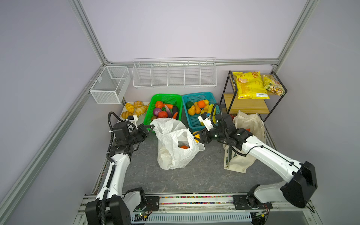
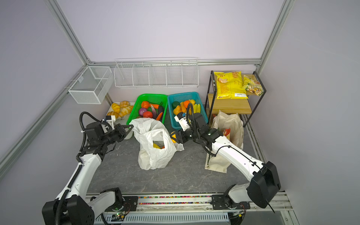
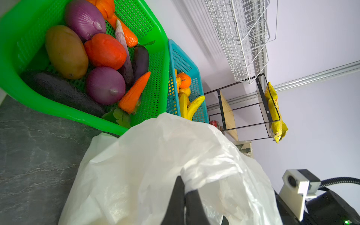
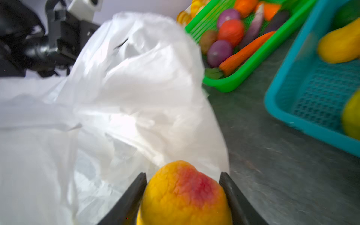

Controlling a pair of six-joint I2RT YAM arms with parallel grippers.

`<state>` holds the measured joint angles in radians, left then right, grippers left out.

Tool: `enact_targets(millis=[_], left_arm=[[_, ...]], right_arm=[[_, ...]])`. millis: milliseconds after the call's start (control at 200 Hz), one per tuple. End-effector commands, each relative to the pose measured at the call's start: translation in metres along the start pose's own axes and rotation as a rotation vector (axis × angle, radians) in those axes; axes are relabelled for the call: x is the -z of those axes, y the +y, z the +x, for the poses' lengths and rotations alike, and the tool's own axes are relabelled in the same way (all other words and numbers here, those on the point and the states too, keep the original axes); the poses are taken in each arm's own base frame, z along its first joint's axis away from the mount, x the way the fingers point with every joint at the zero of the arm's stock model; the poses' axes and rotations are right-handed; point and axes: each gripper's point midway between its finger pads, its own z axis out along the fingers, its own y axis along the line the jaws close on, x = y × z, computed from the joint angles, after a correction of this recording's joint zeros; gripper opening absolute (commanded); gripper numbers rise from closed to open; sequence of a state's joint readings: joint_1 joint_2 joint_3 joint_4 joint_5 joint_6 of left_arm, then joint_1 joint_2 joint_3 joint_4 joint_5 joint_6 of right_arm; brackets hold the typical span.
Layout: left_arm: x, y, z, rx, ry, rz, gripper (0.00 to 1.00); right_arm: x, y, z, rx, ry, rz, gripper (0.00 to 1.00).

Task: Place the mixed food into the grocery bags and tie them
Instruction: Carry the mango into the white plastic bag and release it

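Observation:
The white plastic bag stands mid-table with its mouth open. My left gripper is shut on the bag's rim at the far left side and holds it up. My right gripper is shut on a yellow-orange toy fruit with a red blush, just right of the bag's mouth. An orange fruit and something yellow lie inside the bag. The cream canvas tote stands behind my right arm, with a red packet showing in it.
Behind the bag are a green basket of vegetables and a teal basket of fruit and bananas. A tray of bread sits far left. A black-framed shelf at the right holds a big yellow chip bag. White wire racks hang on the back wall.

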<state>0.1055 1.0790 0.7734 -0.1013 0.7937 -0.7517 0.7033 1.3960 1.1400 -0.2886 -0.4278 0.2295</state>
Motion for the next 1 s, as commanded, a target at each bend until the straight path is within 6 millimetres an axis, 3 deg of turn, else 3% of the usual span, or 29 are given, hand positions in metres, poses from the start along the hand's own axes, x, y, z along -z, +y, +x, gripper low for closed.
enact_targets(millis=[0,130,400,580,850,995], left_arm=[[-0.002,-0.012,0.002,-0.026,0.006,0.032,0.0],[-0.004,-0.021,0.009,-0.044,0.025,0.039,0.0],[-0.007,-0.041,0.016,-0.057,0.048,0.092,0.0],[-0.009,-0.041,0.016,-0.055,0.058,0.092,0.0],[-0.012,-0.04,0.013,-0.056,0.053,0.091,0.0],[-0.014,-0.04,0.012,-0.055,0.058,0.095,0.0]], right_arm=[[-0.011,0.04,0.006,0.112,-0.004,-0.178,0.37],[-0.033,0.051,0.014,0.181,0.046,-0.176,0.37],[-0.088,0.03,0.017,0.188,0.07,-0.104,0.37],[-0.095,0.02,0.01,0.238,0.027,-0.052,0.37],[-0.107,0.041,0.033,0.309,0.043,-0.152,0.41],[-0.121,0.016,0.044,0.29,0.094,-0.013,0.53]])
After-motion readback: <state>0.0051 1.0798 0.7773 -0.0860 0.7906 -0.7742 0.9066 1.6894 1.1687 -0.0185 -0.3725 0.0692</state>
